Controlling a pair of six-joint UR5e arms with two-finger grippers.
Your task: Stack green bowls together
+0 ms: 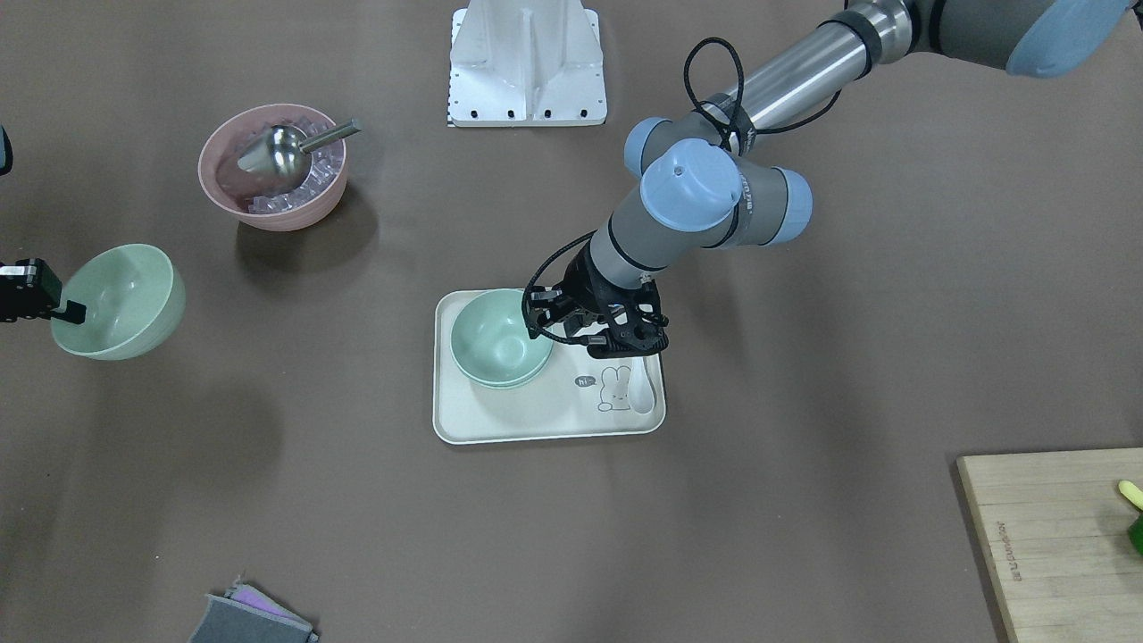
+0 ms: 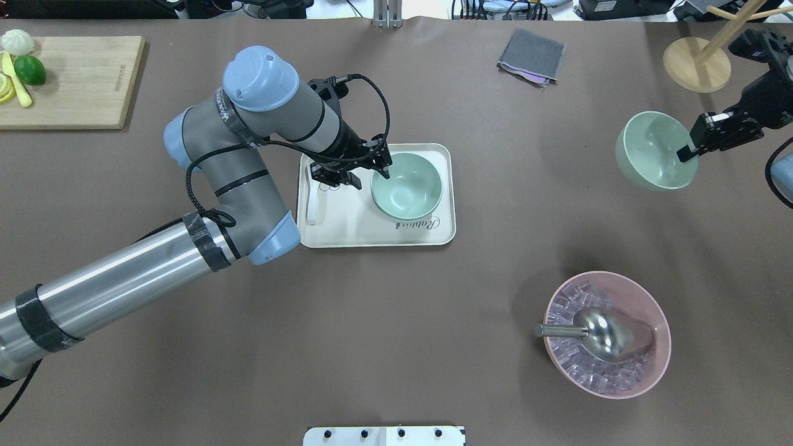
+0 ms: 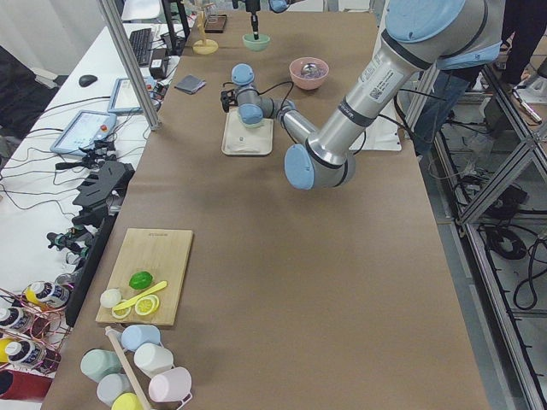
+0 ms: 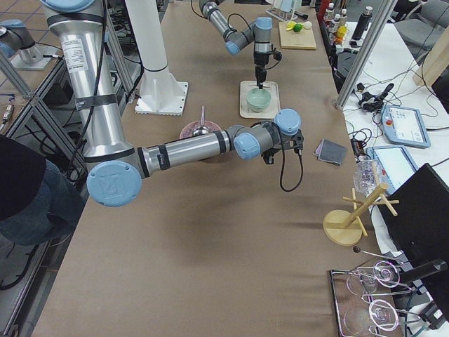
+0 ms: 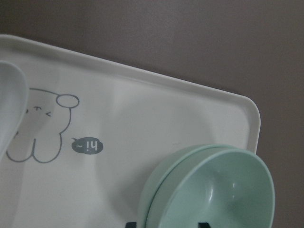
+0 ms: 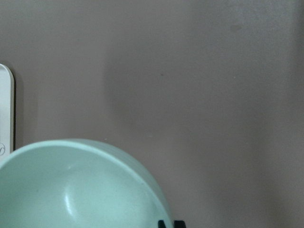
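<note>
Two green bowls [image 1: 500, 344] sit nested on a white tray [image 1: 536, 420]; they also show in the overhead view [image 2: 406, 186] and the left wrist view [image 5: 213, 190]. My left gripper [image 2: 383, 170] is open, its fingertips [image 5: 135, 224] set apart on either side of the upper bowl's rim. My right gripper [image 2: 684, 153] is shut on the rim of the third green bowl [image 2: 653, 152] and holds it tilted above the table, far right of the tray. That bowl fills the bottom of the right wrist view [image 6: 71, 190].
A pink bowl [image 2: 607, 334] with ice and a metal scoop stands near the robot on its right. A white spoon [image 2: 311, 204] lies on the tray [image 2: 347, 229]. A cutting board [image 2: 68, 80] with fruit, a grey cloth [image 2: 531, 56] and a wooden stand [image 2: 697, 65] lie along the far edge.
</note>
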